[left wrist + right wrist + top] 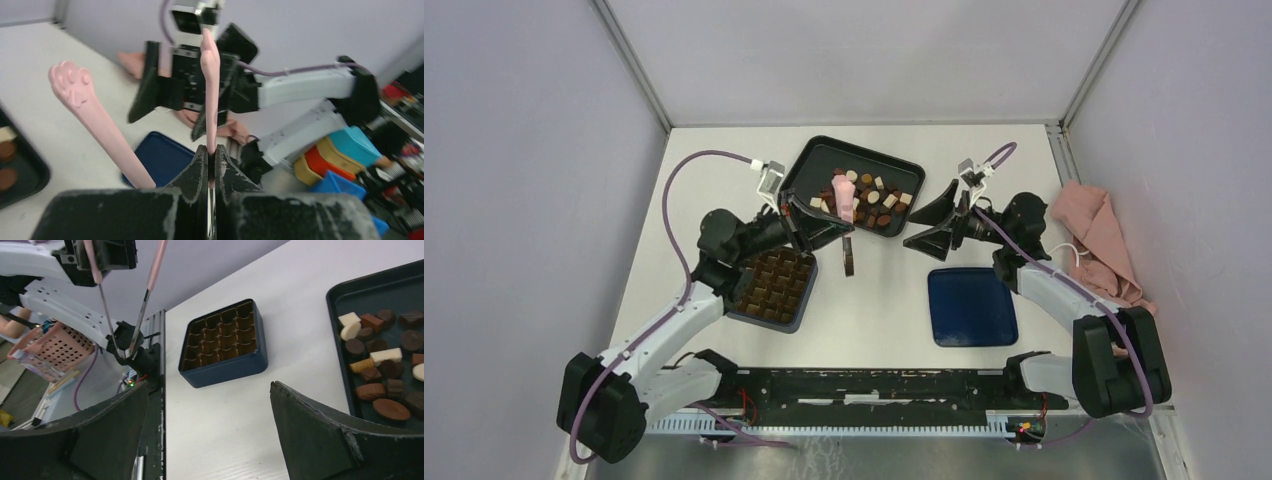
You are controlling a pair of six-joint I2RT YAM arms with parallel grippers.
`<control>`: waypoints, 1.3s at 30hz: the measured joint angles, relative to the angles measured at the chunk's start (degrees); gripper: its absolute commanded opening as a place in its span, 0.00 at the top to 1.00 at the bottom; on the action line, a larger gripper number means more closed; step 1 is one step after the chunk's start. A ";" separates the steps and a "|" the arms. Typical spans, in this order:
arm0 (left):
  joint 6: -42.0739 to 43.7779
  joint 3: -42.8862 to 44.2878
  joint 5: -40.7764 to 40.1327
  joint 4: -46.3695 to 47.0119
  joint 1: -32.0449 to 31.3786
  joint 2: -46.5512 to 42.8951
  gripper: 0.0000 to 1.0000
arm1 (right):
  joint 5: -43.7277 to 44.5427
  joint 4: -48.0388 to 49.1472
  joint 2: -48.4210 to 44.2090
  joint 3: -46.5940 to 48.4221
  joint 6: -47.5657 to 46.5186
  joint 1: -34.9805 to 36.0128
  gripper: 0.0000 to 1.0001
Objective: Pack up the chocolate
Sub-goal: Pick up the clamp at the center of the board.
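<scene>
Chocolate (876,205) was seen loose in the black tray (809,165) at the far side of the table (884,290), as mixed dark, mid-brown and cream pieces. A few were masked by the pink tweezers (842,195) in the top view. In the right wrist view the tray was cut off by the frame edge, so a full count could not be made.

Left gripper (211,150): fingers pressed together on the tweezers. One pink arm was pinched between them, while the paw-tipped arm ran outside to the left. That view was blurred, and the tweezer tips could not be made out from above.

Right gripper (210,440): jaws spread wide over bare table, nothing between them.

The compartmented box (222,345) showed only brown liner. From above, its far edge was covered by the left arm. The blue lid (971,305) lay flat near the right arm.
</scene>
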 measured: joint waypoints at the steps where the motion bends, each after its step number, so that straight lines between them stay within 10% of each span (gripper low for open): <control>1: -1.29 -0.85 1.51 3.37 -0.57 0.33 0.98 | -0.22 1.31 -0.02 0.00 2.08 0.31 0.05; 9: -6.56 -0.20 11.26 27.23 -7.96 9.68 0.98 | -0.57 7.45 -1.27 0.00 13.27 2.62 0.08; 22: -1.92 5.03 14.40 26.86 -12.92 14.97 0.98 | -1.03 17.42 -1.53 0.22 27.36 4.96 0.17; 33: 6.69 6.51 11.39 16.44 -16.65 15.41 0.98 | 0.87 13.18 -1.53 3.41 24.41 7.19 0.40; 39: 11.23 6.73 8.17 11.34 -18.34 15.41 0.98 | 2.56 8.81 -1.53 4.39 20.44 7.91 0.73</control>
